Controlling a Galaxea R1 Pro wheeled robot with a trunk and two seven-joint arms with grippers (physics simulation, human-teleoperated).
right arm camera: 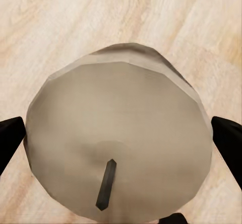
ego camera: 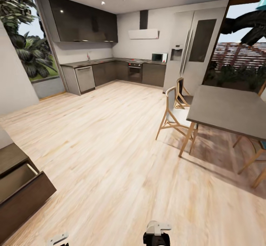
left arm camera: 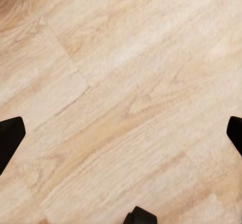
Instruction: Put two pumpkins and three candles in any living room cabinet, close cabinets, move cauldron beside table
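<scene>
A pale whitish-grey candle (right arm camera: 118, 128) with a short dark wick sits between the two black fingers of my right gripper (right arm camera: 121, 139), which is shut on it above the wooden floor. My left gripper (left arm camera: 121, 133) is open, its fingers spread wide over bare floorboards with nothing between them. In the head view the dark-brown cabinet (ego camera: 26, 201) is at the lower left, and one of its drawers (ego camera: 14, 177) is pulled out, showing a pale interior. Both arms' ends peek in at the head view's bottom edge. The pumpkins, the cauldron and the coffee table are out of view.
A grey dining table (ego camera: 229, 109) with wooden chairs (ego camera: 173, 115) stands to the right. Dark kitchen units (ego camera: 111, 70) and a tall fridge (ego camera: 188, 47) line the far wall. Wide light-wood floor (ego camera: 111, 139) stretches between them and me.
</scene>
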